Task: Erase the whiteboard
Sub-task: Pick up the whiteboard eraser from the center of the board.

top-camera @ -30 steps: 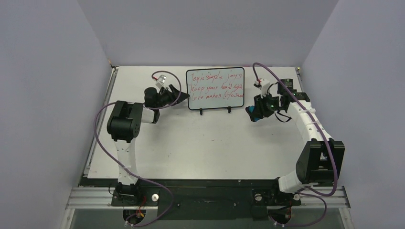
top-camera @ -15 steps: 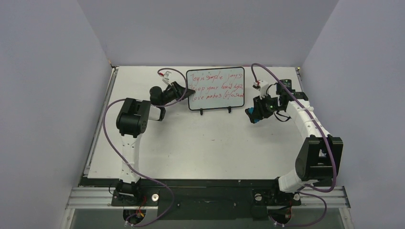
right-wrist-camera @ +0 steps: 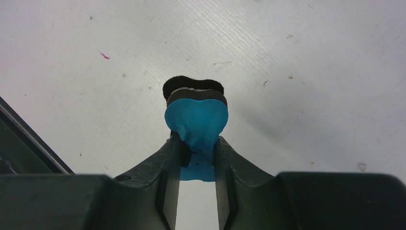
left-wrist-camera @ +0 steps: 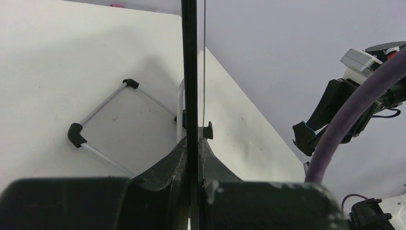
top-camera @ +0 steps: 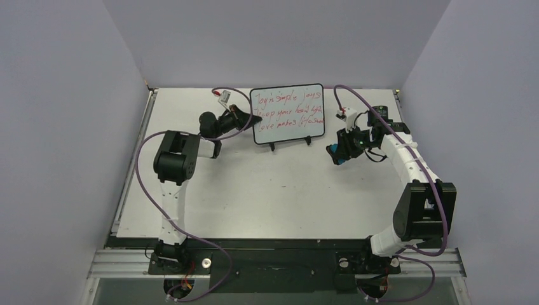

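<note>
Left gripper (top-camera: 246, 119) is clamped on the left edge of the whiteboard (top-camera: 287, 114), its fingers pressed together on the thin black frame. The board stands upright just above the silver wire stand (top-camera: 290, 145), slightly tilted with its right end higher. Three lines of red handwriting cross its white face. Right of the stand, the right gripper (top-camera: 335, 154) pinches a small blue eraser (right-wrist-camera: 196, 120) over the table (top-camera: 254, 190).

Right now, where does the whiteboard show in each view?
Top external: whiteboard at far middle of table, left pincer shut on its left edge.
Left wrist: edge-on, a black vertical strip at centre.
Right wrist: cannot make it out.
Shared landmark: the blue eraser in the right pincer.
</note>
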`<state>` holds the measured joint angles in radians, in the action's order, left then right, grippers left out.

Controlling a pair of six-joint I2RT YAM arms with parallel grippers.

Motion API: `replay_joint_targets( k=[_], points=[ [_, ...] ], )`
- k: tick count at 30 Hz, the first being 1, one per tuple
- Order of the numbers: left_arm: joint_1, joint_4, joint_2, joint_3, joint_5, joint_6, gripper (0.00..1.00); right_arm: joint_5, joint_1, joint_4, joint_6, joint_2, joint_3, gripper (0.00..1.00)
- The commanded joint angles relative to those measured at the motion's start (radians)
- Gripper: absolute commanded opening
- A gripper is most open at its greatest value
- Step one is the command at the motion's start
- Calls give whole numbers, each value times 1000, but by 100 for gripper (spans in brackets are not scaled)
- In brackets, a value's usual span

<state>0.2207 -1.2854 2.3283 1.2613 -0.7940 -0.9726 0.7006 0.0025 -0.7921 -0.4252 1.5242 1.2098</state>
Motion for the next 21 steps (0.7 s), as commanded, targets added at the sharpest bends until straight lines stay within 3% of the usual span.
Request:
replay_joint_targets(
  k=[1, 16, 21],
  points=[
    [-10, 83, -178, 36, 45, 146, 0, 37, 1, -2, -21, -20, 20, 2],
    [85, 199, -366, 139, 199, 188, 0, 95, -50, -34, -49, -110, 25, 2],
    [139, 228, -460, 105, 257, 205, 0, 127, -71, -99, -99, -196, 47, 2]
  ],
)
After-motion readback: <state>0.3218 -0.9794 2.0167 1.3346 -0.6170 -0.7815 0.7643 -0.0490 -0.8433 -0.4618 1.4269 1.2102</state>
